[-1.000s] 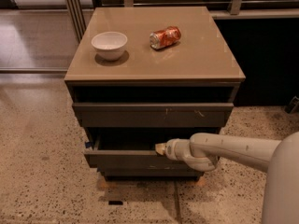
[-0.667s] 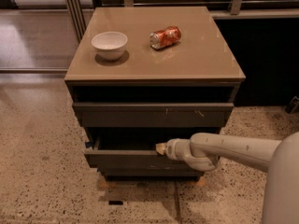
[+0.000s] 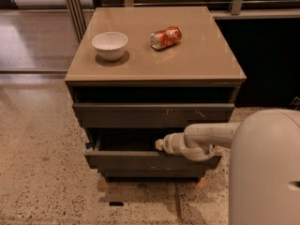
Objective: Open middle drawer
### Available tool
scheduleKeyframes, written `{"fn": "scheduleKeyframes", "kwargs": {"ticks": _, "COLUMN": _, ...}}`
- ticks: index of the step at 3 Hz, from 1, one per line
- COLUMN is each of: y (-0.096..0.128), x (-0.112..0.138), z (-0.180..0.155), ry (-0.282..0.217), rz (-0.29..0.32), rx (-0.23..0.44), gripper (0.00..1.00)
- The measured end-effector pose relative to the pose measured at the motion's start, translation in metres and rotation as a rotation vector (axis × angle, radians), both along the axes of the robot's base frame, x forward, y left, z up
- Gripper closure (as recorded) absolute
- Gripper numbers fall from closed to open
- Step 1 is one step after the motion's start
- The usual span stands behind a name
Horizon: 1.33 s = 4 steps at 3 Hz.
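Note:
The cabinet (image 3: 154,64) has three stacked drawer fronts. The middle drawer (image 3: 140,161) is a plain dark grey-brown front. It stands pulled out from the cabinet, with a dark gap behind its top edge and a small blue bit (image 3: 88,146) at its left end. My gripper (image 3: 160,145) is on the end of my pale arm (image 3: 211,137), which reaches in from the right. It sits at the top edge of the middle drawer front, right of centre.
The top front (image 3: 150,115) with pale scratch marks sits shut above. The lowest front (image 3: 150,175) shows just below the middle one. A white bowl (image 3: 109,45) and a tipped orange can (image 3: 166,37) lie on the cabinet top. My white body (image 3: 265,172) fills the lower right. The floor is speckled.

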<state>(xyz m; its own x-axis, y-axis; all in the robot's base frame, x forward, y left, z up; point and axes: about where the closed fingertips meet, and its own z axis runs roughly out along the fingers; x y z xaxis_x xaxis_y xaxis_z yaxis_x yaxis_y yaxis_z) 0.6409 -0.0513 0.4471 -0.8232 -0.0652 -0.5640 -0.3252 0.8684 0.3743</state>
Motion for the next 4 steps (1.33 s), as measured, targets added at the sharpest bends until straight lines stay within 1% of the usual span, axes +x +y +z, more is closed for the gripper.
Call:
{"fn": "scheduleKeyframes", "kwargs": {"ticks": 1, "y": -0.012, "x": -0.002, "z": -0.022, "ry": 0.087, "rz": -0.006, "rx": -0.039, "gripper": 1.0}}
{"fn": "scheduleKeyframes", "kwargs": {"ticks": 2, "y": -0.021, "x": -0.012, "z": -0.035, "ry": 0.144, "rz": -0.018, "rx": -0.034, "gripper": 1.0}}
{"fn": "scheduleKeyframes", "kwargs": {"ticks": 3, "y": -0.021, "x": -0.012, "z": -0.033, "ry": 0.145, "rz": -0.018, "rx": -0.034, "gripper": 1.0}}
{"fn": "scheduleKeyframes", "kwargs": {"ticks": 4, "y": -0.019, "x": -0.029, "z": -0.028, "ry": 0.142, "rz": 0.011, "rx": 0.012, "gripper": 1.0}}
